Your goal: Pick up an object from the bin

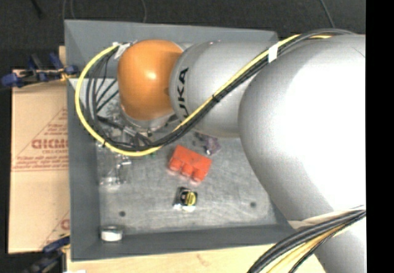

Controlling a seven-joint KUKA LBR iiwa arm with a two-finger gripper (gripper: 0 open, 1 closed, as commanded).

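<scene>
Jaws at left, one orange block (189, 164)

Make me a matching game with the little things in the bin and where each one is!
Things:
1. orange-red block
2. small black-and-yellow thing
3. small white round thing
4. purple thing

Places:
A. in the lower left corner of the bin
B. half hidden at the edge of the arm
C. about the middle of the floor
D. just below the block, nearer the lower rim

Pairs: 1-C, 2-D, 3-A, 4-B
</scene>
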